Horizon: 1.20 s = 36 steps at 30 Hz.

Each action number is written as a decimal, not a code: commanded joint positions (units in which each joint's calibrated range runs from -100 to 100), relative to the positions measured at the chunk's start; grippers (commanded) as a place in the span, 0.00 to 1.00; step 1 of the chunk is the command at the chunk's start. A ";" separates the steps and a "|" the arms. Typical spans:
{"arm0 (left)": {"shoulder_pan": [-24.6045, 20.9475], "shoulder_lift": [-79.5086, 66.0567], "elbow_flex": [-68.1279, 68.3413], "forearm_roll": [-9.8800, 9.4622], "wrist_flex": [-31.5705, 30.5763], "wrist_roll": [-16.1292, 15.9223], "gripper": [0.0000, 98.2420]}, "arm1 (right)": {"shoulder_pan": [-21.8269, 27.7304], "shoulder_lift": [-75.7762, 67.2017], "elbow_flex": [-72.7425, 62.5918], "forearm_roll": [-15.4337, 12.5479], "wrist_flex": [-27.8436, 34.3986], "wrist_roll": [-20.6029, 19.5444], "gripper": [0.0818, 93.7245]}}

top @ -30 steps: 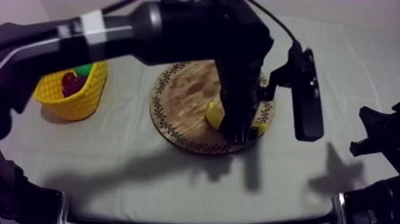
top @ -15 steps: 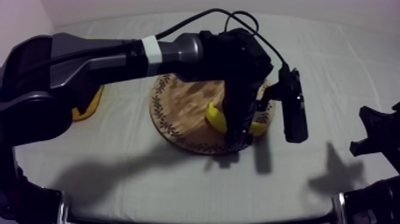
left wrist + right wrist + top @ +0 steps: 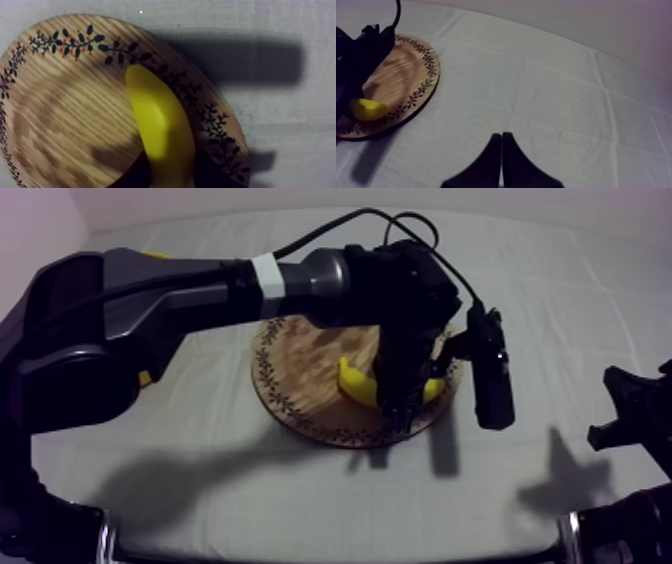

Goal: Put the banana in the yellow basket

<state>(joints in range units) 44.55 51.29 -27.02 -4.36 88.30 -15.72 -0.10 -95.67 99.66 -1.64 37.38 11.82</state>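
The banana (image 3: 354, 382) lies on the right part of the round wooden board (image 3: 300, 378). My left arm comes in from the upper left, and my left gripper (image 3: 396, 410) stands down over the banana's middle. In the left wrist view the banana (image 3: 160, 125) lies across the board's patterned rim (image 3: 70, 44), with the dark fingers (image 3: 131, 176) closed against both its sides. From the right wrist view, one end of the banana (image 3: 367, 109) pokes out beside the left gripper. My right gripper (image 3: 501, 137) is shut on nothing, low at the table's right edge (image 3: 625, 413).
The yellow basket (image 3: 146, 376) stands at the left of the table, almost wholly hidden under my left arm. Grey-white cloth (image 3: 300, 488) stretches bare in front of the board and to its right.
My left arm has dropped lower over the board. Its fingers have come together round the banana, which has shifted a little to the left.
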 commanded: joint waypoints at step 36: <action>-1.53 -24.84 2.14 -1.02 8.89 15.68 0.24 | 0.02 0.00 0.01 0.00 -0.04 0.02 0.00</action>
<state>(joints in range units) 43.89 26.89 -26.03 -5.52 97.22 -2.84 -0.10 -95.67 99.66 -1.64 37.31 11.82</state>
